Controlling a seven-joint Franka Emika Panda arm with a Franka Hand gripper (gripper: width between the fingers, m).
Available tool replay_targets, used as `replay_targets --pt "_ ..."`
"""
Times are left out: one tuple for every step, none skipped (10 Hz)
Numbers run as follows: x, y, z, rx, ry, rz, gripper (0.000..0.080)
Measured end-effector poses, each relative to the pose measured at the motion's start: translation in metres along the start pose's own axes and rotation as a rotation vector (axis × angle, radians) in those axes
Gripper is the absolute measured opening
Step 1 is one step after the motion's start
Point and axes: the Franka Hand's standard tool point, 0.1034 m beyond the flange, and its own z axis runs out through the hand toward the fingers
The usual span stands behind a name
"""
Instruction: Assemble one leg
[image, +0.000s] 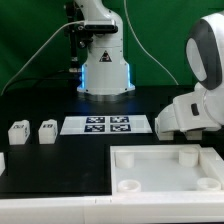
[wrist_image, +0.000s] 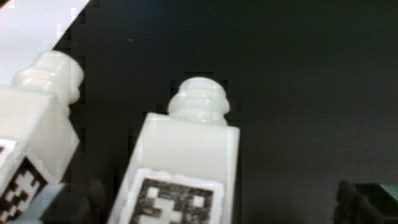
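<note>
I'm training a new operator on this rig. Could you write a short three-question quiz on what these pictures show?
1. True or false: the claw is shut on a leg.
2. In the exterior view, the marker board lies: A) on the exterior view's right of the two legs standing on the table; B) on their left; C) between them.
3. How many legs show in the wrist view?

Key: 1. False: the claw is open, with its fingers wide apart. 2. A. 3. Two.
</note>
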Motion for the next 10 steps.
replay_targets --pt "0.0000 0.0000 0.0000 0.000 0.000 0.000 0.0649" --pt "0.0000 0.0000 0.0000 0.000 0.000 0.000 0.0553" --pt "0.0000 0.0000 0.0000 0.000 0.000 0.000 0.0419" --pt "0.0000 0.0000 0.0001 0.000 0.000 0.000 0.0419" --pt "-0.0001 -0.0001 0.0001 0.000 0.000 0.000 0.0285" --pt "-0.0001 -0.0001 0.0001 0.000 0.000 0.000 0.0285" --pt "-0.0001 -0.0001 0.0001 0.000 0.000 0.000 0.0285" --pt "-0.0001 -0.0001 0.0001 0.000 0.000 0.000 0.0285" --pt "-0.0001 -0.0001 0.0001 0.000 0.000 0.000 0.0285" --pt "-0.0001 -0.0001 0.0001 0.000 0.000 0.000 0.0285"
